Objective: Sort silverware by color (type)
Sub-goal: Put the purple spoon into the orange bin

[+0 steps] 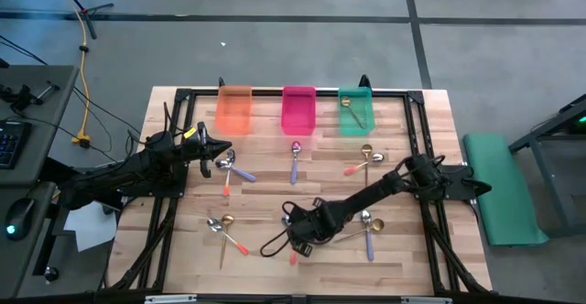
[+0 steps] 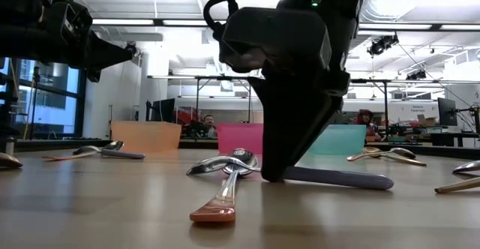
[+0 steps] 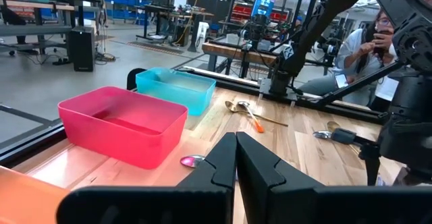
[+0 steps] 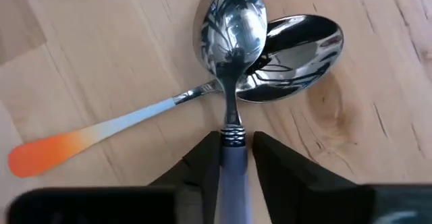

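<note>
My right gripper [image 4: 235,140] stands near the table's near edge, at its middle [image 1: 300,240], pointing down. It is closing on a purple-handled spoon [image 4: 233,62]. That spoon's bowl lies across the bowl of an orange-red-handled spoon [image 4: 101,131], which lies flat on the wood. My left gripper [image 3: 236,158] is shut and holds nothing. It hangs above the table's left part [image 1: 218,152], near two spoons [image 1: 229,167]. A gold spoon [image 1: 352,108] lies in the green bin [image 1: 355,121]. My right gripper is closing around the purple-handled spoon at the top of its handle [image 4: 233,164], just behind the ringed neck. The fingers [image 2: 274,166] come from above and lie across the handle. The long purple handle [image 2: 345,178] rests on the table, and the bowl [image 2: 229,161] rests on the other spoon.
An orange bin [image 1: 233,110] and a pink bin [image 1: 298,110] stand beside the green one at the far edge. More spoons lie scattered: a purple-handled one [image 1: 294,162], a gold one [image 1: 366,154], a pair [image 1: 222,227] near left and a pair [image 1: 370,229] near right. People sit beyond the table.
</note>
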Controlling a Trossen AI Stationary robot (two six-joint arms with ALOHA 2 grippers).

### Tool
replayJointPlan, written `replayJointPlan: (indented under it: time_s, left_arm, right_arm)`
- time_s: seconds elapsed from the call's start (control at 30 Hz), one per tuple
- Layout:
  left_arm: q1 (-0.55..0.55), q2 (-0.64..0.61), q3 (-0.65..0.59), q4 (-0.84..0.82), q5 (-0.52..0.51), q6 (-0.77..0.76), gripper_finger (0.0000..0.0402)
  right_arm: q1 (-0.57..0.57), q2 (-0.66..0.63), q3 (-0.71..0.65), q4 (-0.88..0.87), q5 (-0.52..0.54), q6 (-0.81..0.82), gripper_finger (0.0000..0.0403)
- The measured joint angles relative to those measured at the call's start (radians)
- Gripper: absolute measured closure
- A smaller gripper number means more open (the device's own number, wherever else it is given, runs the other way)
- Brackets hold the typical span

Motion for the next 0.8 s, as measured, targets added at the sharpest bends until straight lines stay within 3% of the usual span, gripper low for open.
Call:
replayJointPlan:
  time_s: [0.27, 0.53, 0.8]
  left_arm:
    - [0.0, 0.0, 0.0, 0.0, 0.0, 0.0, 0.0398]
    - [0.0, 0.0, 0.0, 0.0, 0.0, 0.0, 0.0398]
    - [0.0, 0.0, 0.0, 0.0, 0.0, 0.0, 0.0398]
  right_arm:
    - [-0.006, 0.001, 0.0, -0.005, -0.014, -0.089, 0.039]
    - [0.0, 0.002, 0.001, 0.019, -0.011, -0.151, 0.0383]
    - [0.046, -0.038, -0.006, 0.014, 0.122, -0.17, 0.0388]
